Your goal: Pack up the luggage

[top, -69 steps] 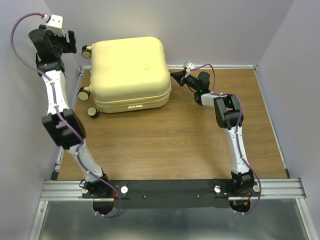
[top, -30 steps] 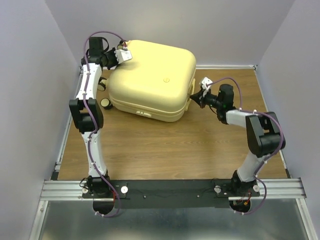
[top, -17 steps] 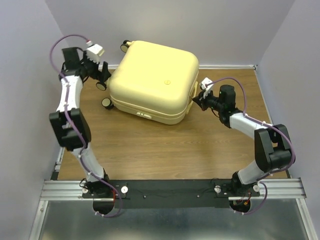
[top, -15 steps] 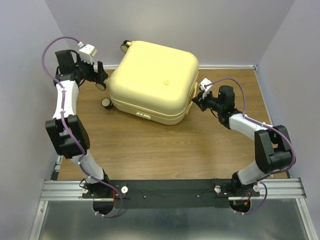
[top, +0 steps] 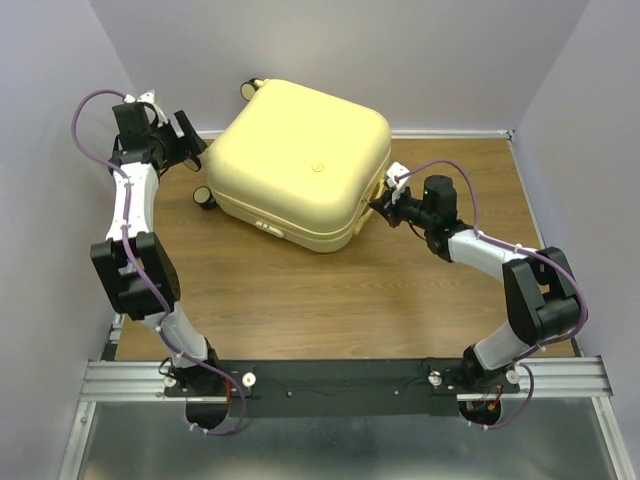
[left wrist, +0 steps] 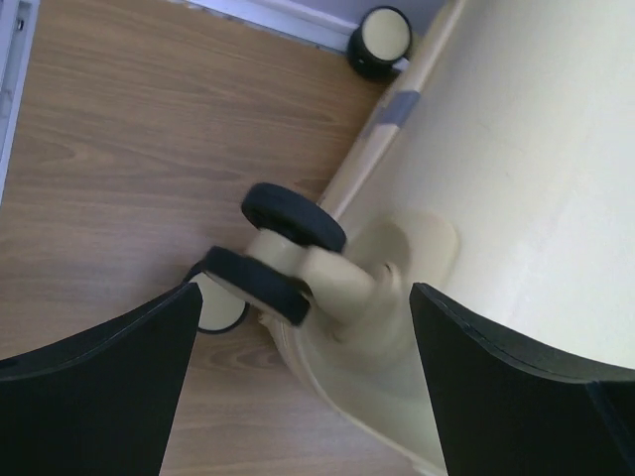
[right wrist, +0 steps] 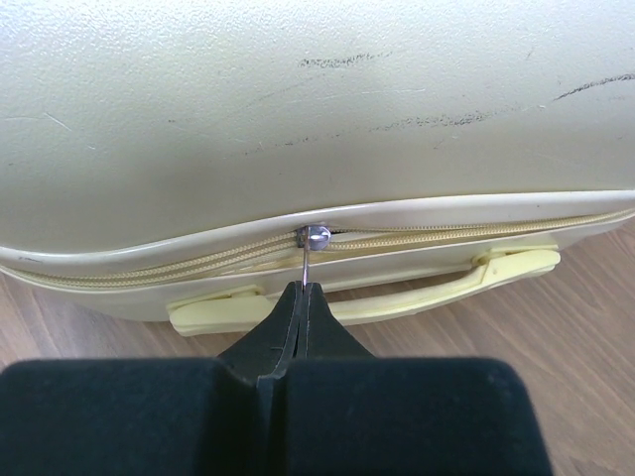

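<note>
From above, the luggage [top: 305, 160] lies shut at the back of the tabletop [top: 330, 300], its contents hidden. The left wrist view shows the left jaws wide open facing a wheel [left wrist: 293, 220], holding nothing. In the right wrist view the right jaws are closed on the zipper pull [right wrist: 309, 263], so apparently only the zipping is left, though how much of it cannot be told.

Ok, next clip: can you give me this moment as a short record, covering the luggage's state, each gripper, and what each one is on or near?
luggage: lid down, lying flat on the table, turned askew
left gripper: open, at a wheeled corner; one wheel sits between its fingers, no contact seen
right gripper: shut on the zipper pull, at the side seam by the handle
contents: none in view
</note>
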